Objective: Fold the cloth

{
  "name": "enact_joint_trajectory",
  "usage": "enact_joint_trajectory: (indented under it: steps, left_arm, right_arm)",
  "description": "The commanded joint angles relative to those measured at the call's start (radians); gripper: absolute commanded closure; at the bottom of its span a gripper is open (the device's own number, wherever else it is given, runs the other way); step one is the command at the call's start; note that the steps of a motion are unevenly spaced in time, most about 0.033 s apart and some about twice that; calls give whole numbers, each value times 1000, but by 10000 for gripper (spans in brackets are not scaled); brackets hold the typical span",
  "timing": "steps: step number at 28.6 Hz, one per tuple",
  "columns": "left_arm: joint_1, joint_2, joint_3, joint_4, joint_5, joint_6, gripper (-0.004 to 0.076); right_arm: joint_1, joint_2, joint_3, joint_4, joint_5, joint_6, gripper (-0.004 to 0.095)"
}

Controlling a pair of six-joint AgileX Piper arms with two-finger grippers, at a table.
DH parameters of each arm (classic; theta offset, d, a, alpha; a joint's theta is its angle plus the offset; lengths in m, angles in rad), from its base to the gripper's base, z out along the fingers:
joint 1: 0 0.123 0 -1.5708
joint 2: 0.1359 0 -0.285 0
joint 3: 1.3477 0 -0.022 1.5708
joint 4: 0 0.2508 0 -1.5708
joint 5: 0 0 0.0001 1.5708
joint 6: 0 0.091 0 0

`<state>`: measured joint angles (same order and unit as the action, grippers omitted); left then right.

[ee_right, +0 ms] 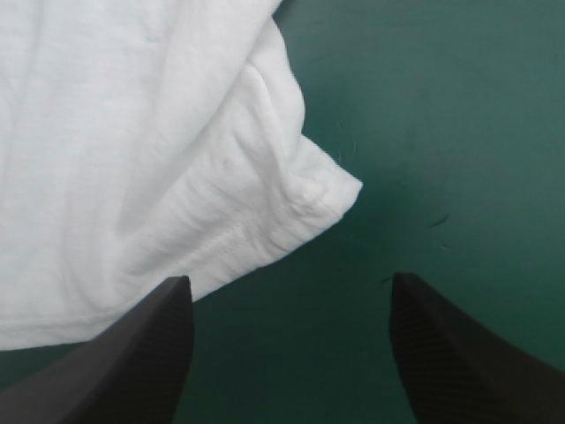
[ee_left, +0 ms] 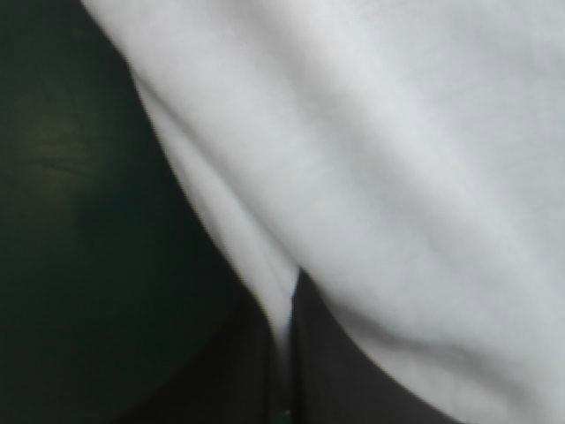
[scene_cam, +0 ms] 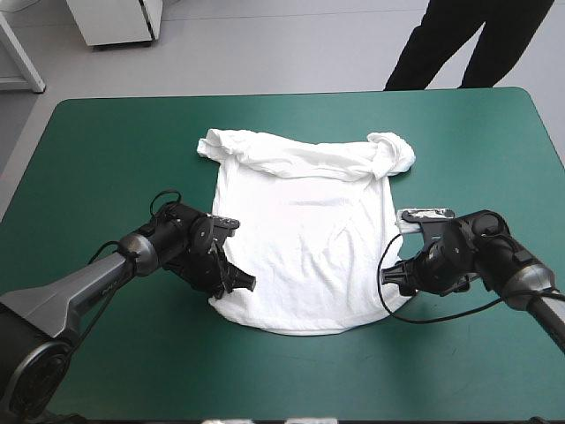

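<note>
— Scanning from the biggest thing down, what do I have?

— Your table (scene_cam: 97, 150), under its teal-green cover, has the T-shirt (scene_cam: 305, 238) spread flat at its middle. The collar end lies toward the far edge, and both sleeves (scene_cam: 393, 155) are bunched up there. Your left gripper (ee_left: 290, 305) sits at the near hem on its own side, black fingers pressed almost together with white cloth pinched between them. Your right gripper (ee_right: 289, 283) is down by the opposite hem corner (ee_right: 340, 190). Its fingers are spread wide, and the corner lies just ahead of the gap, not yet inside it.

— What could go wrong from here?

— I'd judge the uneven hold to be the main risk. If you lift while only the left side is pinched, the hem will likely drag askew and the fold will land crooked. If the right fingers come together short of that corner, they may catch only the top layer, or nothing at all. The bunched sleeves could also end up trapped inside the fold as lumps.

— Any containers to mind?

— None shows on the table, so there's nothing to fill or empty.
</note>
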<state>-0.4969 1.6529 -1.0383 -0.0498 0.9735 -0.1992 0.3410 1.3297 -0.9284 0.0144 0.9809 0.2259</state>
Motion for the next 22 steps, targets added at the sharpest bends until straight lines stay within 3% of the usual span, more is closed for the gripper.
enact_joint_trajectory:
  steps: [1, 9, 13, 15, 16, 19, 22]
  left_arm:
    - [1, 4, 5, 17, -63, 5, 734]
    - [1, 4, 5, 16, -63, 7, 734]
    - [1, 4, 5, 16, -65, -3, 734]
    - [1, 4, 5, 16, -67, 11, 734]
    - [1, 4, 5, 11, -67, 11, 734]
    - [1, 4, 5, 11, -67, 11, 734]
    - [1, 3, 3, 13, -56, 11, 734]
  right_arm:
    - [3, 19, 8, -6, -74, 4, 287]
    - [3, 159, 9, -6, -174, 23, 290]
    - [3, 209, 9, -6, -192, 26, 351]
    - [3, 229, 9, -6, -187, 36, 430]
    - [3, 243, 9, -4, -173, 38, 586]
    - [3, 243, 9, -4, -164, 38, 890]
    - [3, 224, 9, -4, -149, 41, 923]
